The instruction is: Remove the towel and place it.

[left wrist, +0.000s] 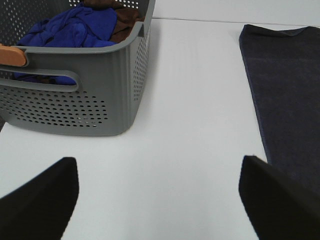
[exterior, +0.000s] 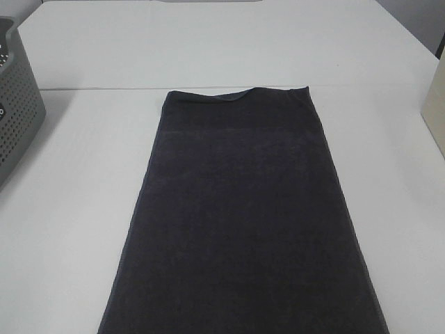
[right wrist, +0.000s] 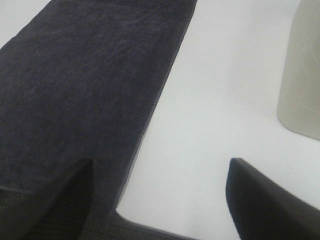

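Note:
The dark navy towel (exterior: pixel 240 216) lies flat and spread out on the white table, running from the table's middle seam to the front edge. It also shows in the left wrist view (left wrist: pixel 287 95) and the right wrist view (right wrist: pixel 85 85). My left gripper (left wrist: pixel 157 200) is open and empty above bare table, between the basket and the towel's left edge. My right gripper (right wrist: pixel 157 200) is open and empty over the towel's right hem near the front edge. Neither gripper shows in the exterior high view.
A grey perforated basket (exterior: pixel 17 104) stands at the far left; in the left wrist view the basket (left wrist: pixel 100 95) holds blue cloth (left wrist: pixel 70 30) and brown cloth (left wrist: pixel 125 20). A beige container (exterior: pixel 437 111) stands at the right edge and also shows in the right wrist view (right wrist: pixel 302 75).

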Robot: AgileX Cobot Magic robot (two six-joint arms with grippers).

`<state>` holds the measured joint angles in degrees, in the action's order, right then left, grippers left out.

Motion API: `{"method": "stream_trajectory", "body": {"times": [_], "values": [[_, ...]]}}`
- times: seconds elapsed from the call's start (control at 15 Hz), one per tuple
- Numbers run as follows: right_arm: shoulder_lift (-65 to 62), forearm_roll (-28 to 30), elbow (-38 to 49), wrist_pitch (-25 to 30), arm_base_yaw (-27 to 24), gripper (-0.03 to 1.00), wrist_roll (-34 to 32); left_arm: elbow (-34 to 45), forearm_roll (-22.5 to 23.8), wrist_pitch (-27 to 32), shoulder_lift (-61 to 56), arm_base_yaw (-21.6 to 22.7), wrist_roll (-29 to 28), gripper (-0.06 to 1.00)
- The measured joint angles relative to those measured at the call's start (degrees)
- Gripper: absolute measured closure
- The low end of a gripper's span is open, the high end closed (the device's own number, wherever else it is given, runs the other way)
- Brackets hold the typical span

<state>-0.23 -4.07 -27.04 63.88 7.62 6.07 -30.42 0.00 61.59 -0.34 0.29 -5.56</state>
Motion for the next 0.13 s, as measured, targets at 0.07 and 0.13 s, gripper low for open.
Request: {"method": "stream_trajectory", "body": {"times": [0.07, 0.13], "values": [[0.0, 0.0, 0.0, 0.0, 0.0, 0.25, 0.0, 0.0, 0.0, 0.0, 0.0, -0.1, 0.0, 0.13], [0.0, 0.0, 0.0, 0.0, 0.0, 0.25, 0.0, 0.0, 0.0, 0.0, 0.0, -0.1, 0.0, 0.13]]}}
